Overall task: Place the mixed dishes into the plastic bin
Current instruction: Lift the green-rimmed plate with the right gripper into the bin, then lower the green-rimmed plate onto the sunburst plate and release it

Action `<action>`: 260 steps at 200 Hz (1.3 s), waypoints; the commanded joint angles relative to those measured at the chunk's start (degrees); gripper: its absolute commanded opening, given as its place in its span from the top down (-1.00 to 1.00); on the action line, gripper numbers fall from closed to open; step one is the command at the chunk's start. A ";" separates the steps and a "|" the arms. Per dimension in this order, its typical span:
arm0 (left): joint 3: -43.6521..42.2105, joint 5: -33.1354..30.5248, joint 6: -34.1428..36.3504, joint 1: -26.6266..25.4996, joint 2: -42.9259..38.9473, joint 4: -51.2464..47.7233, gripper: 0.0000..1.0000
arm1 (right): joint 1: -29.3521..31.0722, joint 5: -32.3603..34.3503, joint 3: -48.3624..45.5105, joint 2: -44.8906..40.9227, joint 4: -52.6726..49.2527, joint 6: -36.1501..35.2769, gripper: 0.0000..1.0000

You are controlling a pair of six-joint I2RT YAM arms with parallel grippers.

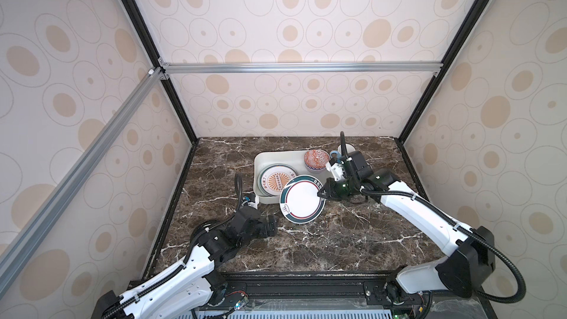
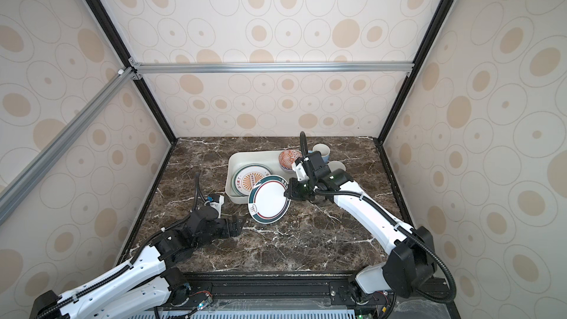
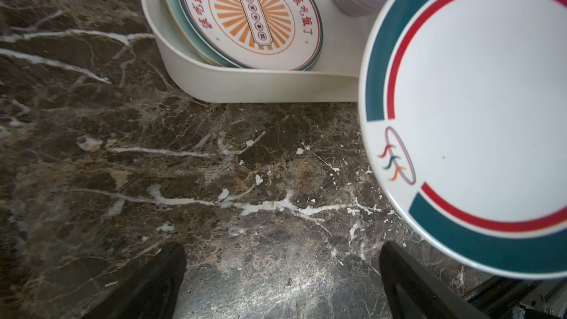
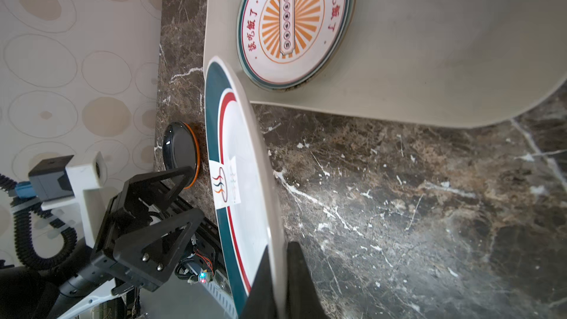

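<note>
Green-rimmed white round plate (image 1: 302,199), tilted and pinched at its rim by the right gripper (image 1: 321,194), overlaps the near corner of the white shallow plastic bin (image 1: 276,158). The bin's bare floor lies left of and beyond that claw. The left gripper (image 1: 271,225) gapes wide and empty.

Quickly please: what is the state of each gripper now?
Left gripper: open, holding nothing.
Right gripper: shut on the green-rimmed plate.

Robot test booth in a lab: black and aluminium frame bars (image 1: 300,67) hold oval-printed wall panels (image 1: 291,10) behind and beside the left gripper (image 1: 271,225) and right gripper (image 1: 322,193), with a marble-look tabletop (image 1: 306,240) beneath them.
</note>
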 commanded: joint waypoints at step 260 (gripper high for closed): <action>8.64 9.72 14.25 26.32 12.91 -2.16 -0.98 | -3.28 -11.25 55.47 57.58 -10.97 -4.01 0.24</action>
